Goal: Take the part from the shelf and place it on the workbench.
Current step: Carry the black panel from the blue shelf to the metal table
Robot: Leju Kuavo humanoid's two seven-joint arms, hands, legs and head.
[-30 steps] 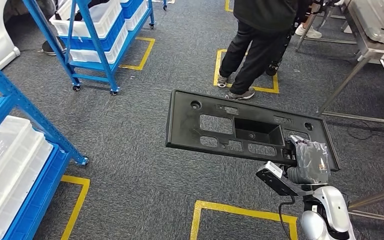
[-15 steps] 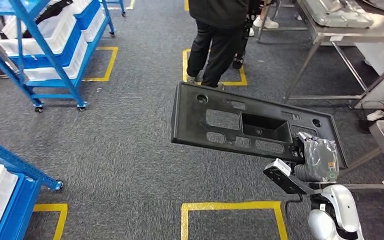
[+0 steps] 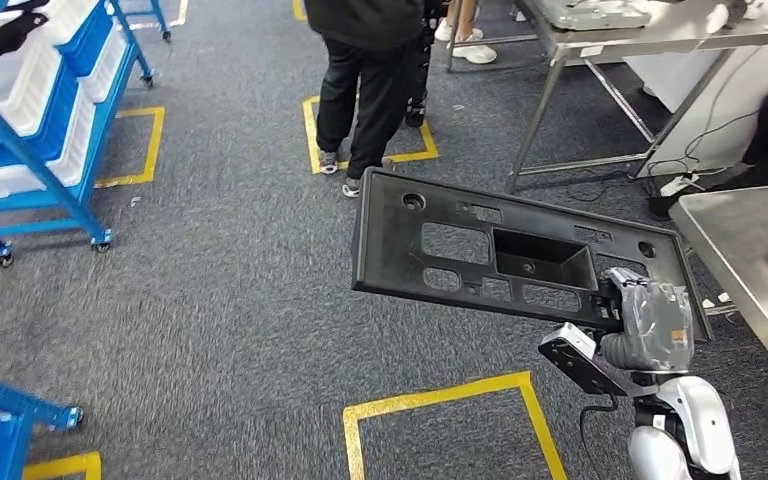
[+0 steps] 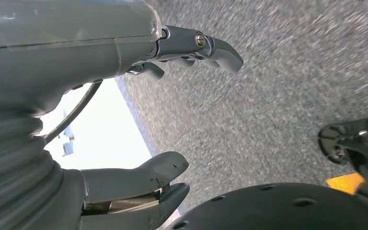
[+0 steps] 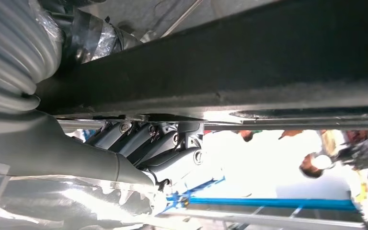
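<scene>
— Black plastic, that big flat panel with the rectangular cut-outs [image 3: 505,255] — where is it now?

— Up in the air over the grey carpet floor [image 3: 210,300], lying roughly flat. The robot's right hand [image 3: 645,320] grips it at the near right corner (the hand is wrapped in clear film, so the fingers are hard to make out from above). From the wrist camera on that arm you can see the dark fingers [image 5: 148,146] curled under the panel's edge [image 5: 249,72], pressed against it.

— And the left hand?

— The left hand [image 4: 124,110] hangs down over the carpet, thumb and fingers well apart, nothing in it.

— Is the panel near the bench?

— A shiny steel workbench [image 3: 750,250] comes in at the right edge, just beside the panel's right end; they are not touching. A second steel-legged table [image 3: 610,30] stands farther off, at the top.

— Anyone about?

— A person in black trousers and a dark jacket [image 3: 365,70] stands beyond the panel's far edge, feet on a yellow floor-tape square [image 3: 365,150]. Another yellow tape square [image 3: 440,420] lies on the carpet below the panel's near edge. A blue metal shelf rack on wheels, with white bins [image 3: 30,110], is off at the top left corner of the room.
</scene>
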